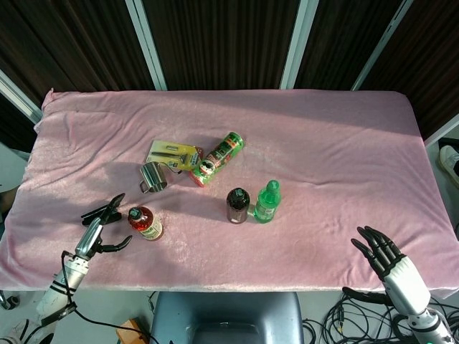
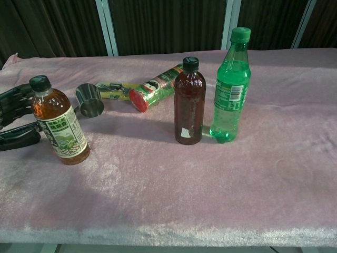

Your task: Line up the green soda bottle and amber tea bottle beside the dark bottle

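Note:
The amber tea bottle (image 1: 145,223) (image 2: 58,124) stands upright near the front left of the pink table. My left hand (image 1: 100,226) (image 2: 15,115) is just to its left, fingers spread towards it and holding nothing; whether they touch it I cannot tell. The dark bottle (image 1: 237,205) (image 2: 189,103) stands at the middle front. Close on its right stands the green soda bottle (image 1: 267,201) (image 2: 230,87). My right hand (image 1: 391,266) hangs open past the table's front right edge, far from the bottles and out of the chest view.
A metal cup (image 1: 153,176) (image 2: 89,100) lies behind the tea bottle. A yellow packet (image 1: 172,153) (image 2: 113,89) and a tipped green and red can (image 1: 217,158) (image 2: 155,94) lie behind the dark bottle. The pink cloth (image 1: 344,158) covers the table.

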Available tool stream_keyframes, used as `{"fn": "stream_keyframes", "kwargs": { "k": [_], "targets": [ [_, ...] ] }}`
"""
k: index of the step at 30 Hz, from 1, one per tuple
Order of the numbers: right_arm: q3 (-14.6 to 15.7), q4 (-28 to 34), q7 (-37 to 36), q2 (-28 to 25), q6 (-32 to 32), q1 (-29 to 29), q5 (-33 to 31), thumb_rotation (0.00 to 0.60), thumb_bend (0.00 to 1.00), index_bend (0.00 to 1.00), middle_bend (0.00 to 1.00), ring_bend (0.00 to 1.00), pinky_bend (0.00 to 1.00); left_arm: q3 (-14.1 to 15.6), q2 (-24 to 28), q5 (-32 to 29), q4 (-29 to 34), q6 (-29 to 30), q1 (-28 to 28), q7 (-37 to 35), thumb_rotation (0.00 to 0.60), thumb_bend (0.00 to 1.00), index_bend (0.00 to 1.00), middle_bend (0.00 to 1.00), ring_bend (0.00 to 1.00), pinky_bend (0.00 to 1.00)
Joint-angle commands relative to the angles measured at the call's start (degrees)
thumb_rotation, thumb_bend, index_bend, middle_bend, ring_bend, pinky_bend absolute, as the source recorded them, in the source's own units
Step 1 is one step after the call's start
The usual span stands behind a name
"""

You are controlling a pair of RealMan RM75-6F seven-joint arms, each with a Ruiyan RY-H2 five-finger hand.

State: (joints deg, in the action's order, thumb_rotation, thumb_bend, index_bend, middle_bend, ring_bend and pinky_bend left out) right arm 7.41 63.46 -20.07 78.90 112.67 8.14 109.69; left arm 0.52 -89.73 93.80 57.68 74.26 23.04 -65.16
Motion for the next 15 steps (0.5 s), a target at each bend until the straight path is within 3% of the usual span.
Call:
{"fn": "stream_keyframes", "kwargs": {
  "k": [1, 12, 15],
  "targets": [
    [-0.2, 0.0, -0.4, -0.1, -0.3, -0.1, -0.2, 0.6, 0.1, 0.0, 0.0, 0.0, 0.27, 0.6, -0.7, 0.5, 0.3, -0.8, 1.3, 0.2, 0.6, 0.3, 0.0, 0.0, 0.0, 0.01],
    [-0.3, 0.6, -1.2, -1.2, -2.2, -0.3, -0.4, 0.6, 0.1, 0.0, 0.0, 0.0, 0.26, -0.1, -1.5, -0.9, 4.0, -5.3, 4.8, 2.2, 0.6, 0.3, 0.0, 0.0, 0.0, 0.06],
    [-0.2, 1.1, -1.5, -1.7, -2.4, -0.4, -0.4, 0.6, 0.1, 0.0, 0.0, 0.0, 0.26, -0.5, -1.7, -2.1, 4.8, -6.9, 5.5, 2.8, 0.6, 0.3, 0.04, 0.09, 0.02, 0.09]
  ]
}}
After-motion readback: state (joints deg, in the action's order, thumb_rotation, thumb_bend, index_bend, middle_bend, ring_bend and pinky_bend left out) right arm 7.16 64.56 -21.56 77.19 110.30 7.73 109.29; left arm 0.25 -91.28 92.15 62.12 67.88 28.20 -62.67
